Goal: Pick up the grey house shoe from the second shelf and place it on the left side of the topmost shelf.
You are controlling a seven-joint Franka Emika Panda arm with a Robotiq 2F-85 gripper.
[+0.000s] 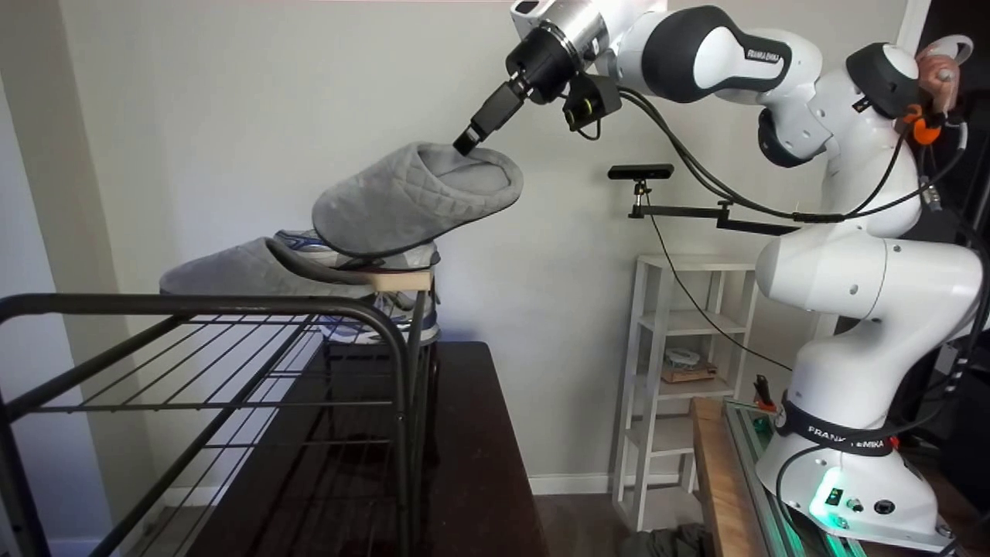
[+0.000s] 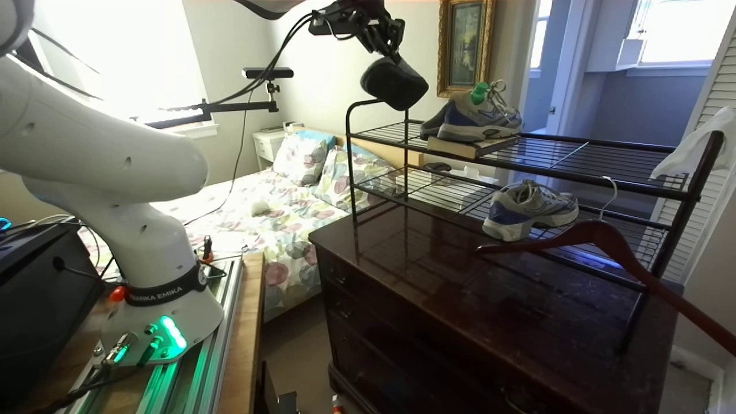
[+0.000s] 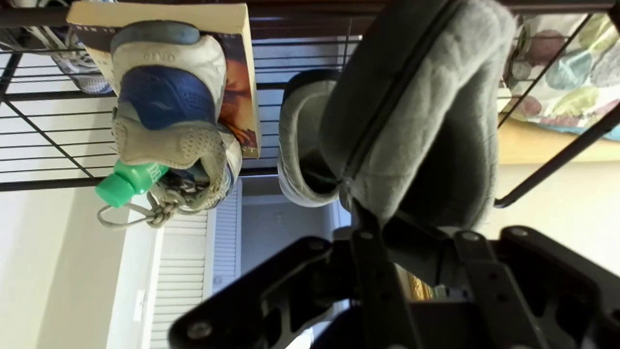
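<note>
Claw (image 1: 465, 145) tight on grey house shoe (image 1: 387, 209) — above topmost shelf (image 2: 575, 158) edge, open bars (image 2: 382, 134) alongside

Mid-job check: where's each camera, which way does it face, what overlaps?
In an exterior view: by an end of the black wire rack, looking along it; base, arm and claw show.
In an exterior view: beside the base, facing dresser, rack and bed; base, partial arm and claw show.
Wrist view: on the wrist, facing the topmost shelf past the grey house shoe; only the claw shows.
Both exterior views share rack, base and claw holding the grey house shoe.
</note>
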